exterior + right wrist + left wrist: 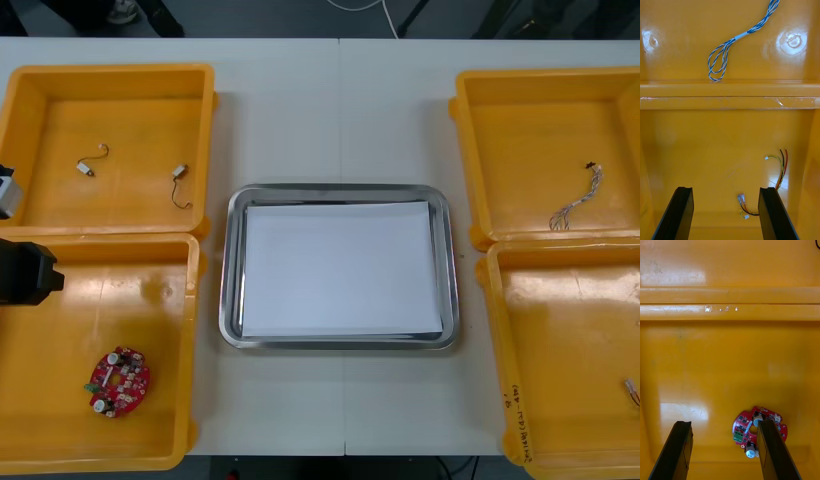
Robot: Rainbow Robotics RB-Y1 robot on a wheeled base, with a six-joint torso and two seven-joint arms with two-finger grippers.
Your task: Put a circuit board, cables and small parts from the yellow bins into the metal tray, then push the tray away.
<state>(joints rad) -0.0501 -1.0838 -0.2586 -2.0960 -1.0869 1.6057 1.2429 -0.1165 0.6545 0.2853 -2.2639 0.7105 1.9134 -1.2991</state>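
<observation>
My left gripper [724, 423] hangs open over the near left yellow bin [70, 440]. A round red circuit board [747, 425] lies flat on the bin floor, partly behind one finger [773, 450]; the board [118, 381] also shows in the front view. My right gripper [725, 191] is open above the near right yellow bin [560, 330], with a red and yellow cable [781, 168] lying beside one finger [773, 213]. A twisted blue and white cable [726, 56] lies in the far right bin [520, 130]. The metal tray [232, 300], white inside, sits between the bins.
Two small metal parts [87, 168] [178, 176] lie in the far left bin [130, 110]. The left arm [25, 272] shows at the table's left edge. Bare table runs beyond the tray's far side.
</observation>
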